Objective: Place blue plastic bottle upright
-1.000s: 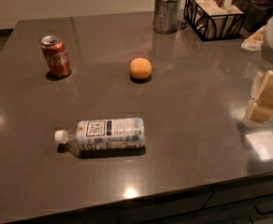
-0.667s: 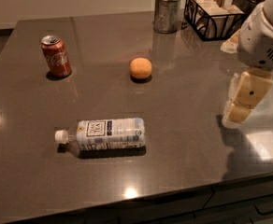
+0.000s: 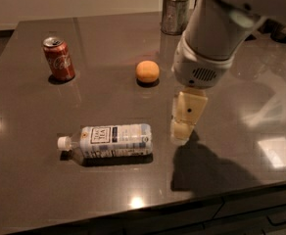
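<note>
**Status: pre-grasp, approach phase**

1. Task obj.: blue plastic bottle (image 3: 116, 141) lies on its side on the table (image 3: 35, 190), front-centre, near the front edge. Not upright; task not yet done.
2. Long axis: runs approx. left-right in the view, roughly parallel to the front edge. White cap (image 3: 63, 142) points view-left; base end points view-right.
3. Tool: gripper (image 3: 182, 130) hangs from the arm, just beside the bottle's base end on the view-right side and apart from it. No contact seen. It holds nothing. Open/closed state: cannot tell from this view.
4. Key relation: bottle lies view-left of the gripper, base end nearest and cap end farthest. Gripper is in line with the long axis, off the end, not over the body.
5. Judgement, next move: shift view-left over the label section, set the jaw line across the long axis, descend, close. Then rotate approx. a quarter turn so the cap goes up and the base meets the table.
6. Risk (est.): round body may roll toward or away from the front edge if nudged; glossy top gives little friction.
7. Other items, well apart at the back: red soda can (image 3: 59, 58), orange (image 3: 147, 71), metal cup (image 3: 175, 14). None lies on the approach path.
</note>
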### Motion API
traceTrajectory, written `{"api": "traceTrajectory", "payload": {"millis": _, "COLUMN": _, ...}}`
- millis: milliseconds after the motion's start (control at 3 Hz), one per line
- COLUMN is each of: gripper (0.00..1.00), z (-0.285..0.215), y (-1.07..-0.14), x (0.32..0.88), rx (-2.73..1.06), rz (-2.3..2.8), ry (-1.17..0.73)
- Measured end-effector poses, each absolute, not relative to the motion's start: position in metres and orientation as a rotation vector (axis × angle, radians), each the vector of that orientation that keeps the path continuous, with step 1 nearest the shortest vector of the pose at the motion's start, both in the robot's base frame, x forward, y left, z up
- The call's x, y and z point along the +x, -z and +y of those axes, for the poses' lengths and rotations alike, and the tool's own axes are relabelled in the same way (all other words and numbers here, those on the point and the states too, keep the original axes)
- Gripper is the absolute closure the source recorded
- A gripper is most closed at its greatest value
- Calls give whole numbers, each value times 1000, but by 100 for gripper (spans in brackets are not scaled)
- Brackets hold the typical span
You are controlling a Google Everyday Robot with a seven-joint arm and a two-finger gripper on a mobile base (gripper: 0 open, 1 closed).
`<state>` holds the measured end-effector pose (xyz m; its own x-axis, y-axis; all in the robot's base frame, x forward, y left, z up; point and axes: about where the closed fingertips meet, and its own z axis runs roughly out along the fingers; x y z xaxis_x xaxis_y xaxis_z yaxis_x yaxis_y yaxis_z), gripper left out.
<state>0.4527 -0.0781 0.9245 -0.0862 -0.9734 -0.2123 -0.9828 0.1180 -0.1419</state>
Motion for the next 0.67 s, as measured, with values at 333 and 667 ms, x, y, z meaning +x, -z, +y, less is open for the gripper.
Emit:
{"api": "traceTrajectory", "payload": {"millis": 333, "gripper": 0, "z": -27, "y": -900, "x": 445, "rx": -1990, "rz": 2134, "ry": -118}}
{"api": "traceTrajectory", "payload": {"millis": 667, "gripper": 0, "z": 15, "y": -882, "x": 432, "rx": -2036, "rz": 2121, "ry": -173}}
